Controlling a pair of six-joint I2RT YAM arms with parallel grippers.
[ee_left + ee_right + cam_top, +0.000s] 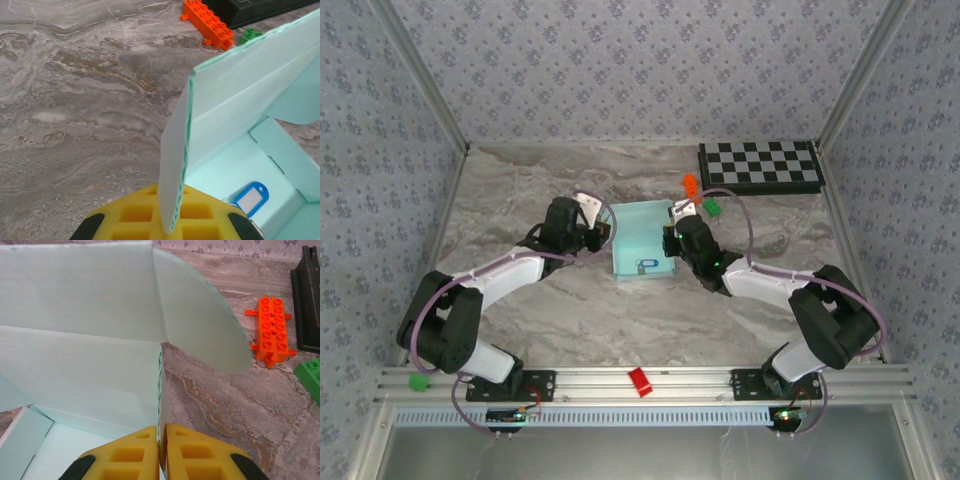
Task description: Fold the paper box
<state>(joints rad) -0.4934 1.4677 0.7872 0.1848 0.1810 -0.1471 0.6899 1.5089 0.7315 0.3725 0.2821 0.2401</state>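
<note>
The paper box (642,240) is pale aqua card, open at the top, standing in the middle of the table with its lid flap raised at the back. A blue key tag (648,266) lies inside it on the floor (250,196). My left gripper (603,232) is shut on the raised lid's left side flap (175,150); the card's edge runs down between the yellow pads (125,215). My right gripper (672,235) is closing on the right side flap (161,390), with the card between the yellow pads (195,450). A rounded lid flap (200,320) hangs out to the right.
An orange brick (691,185) and a green brick (713,207) lie just behind the box's right corner. The black-and-white checkered board (760,166) is at the back right. A small red piece (639,381) rests on the front rail.
</note>
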